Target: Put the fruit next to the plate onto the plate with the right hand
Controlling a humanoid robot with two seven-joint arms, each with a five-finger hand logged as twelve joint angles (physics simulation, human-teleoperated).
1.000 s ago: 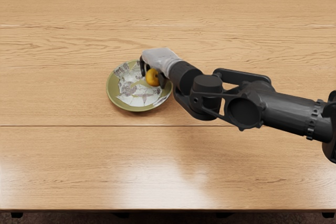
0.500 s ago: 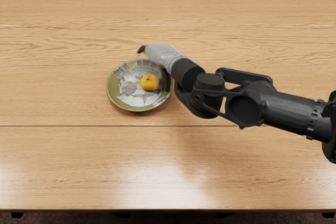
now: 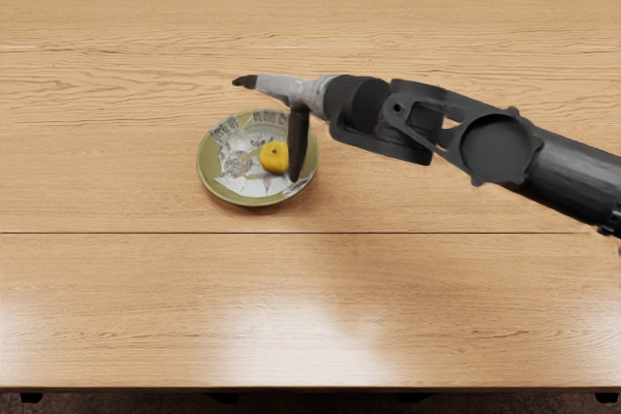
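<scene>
1. Fruit [image 3: 274, 156] sits on the plate [image 3: 208, 170], right of its middle, so placing looks done imo.
2. Right hand [image 3: 291, 96] hovers just over the far right rim, fingers [image 3: 296, 143] splayed wide, gripping nothing, probably so it clears the fruit.
3. Fruit looks pretty much round, no obvious long axis or pointing direction.

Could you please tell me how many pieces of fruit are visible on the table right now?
1. The yellow fruit lies on the plate, right of its centre, beside the open right hand. Another could be hidden under the arm.
</scene>
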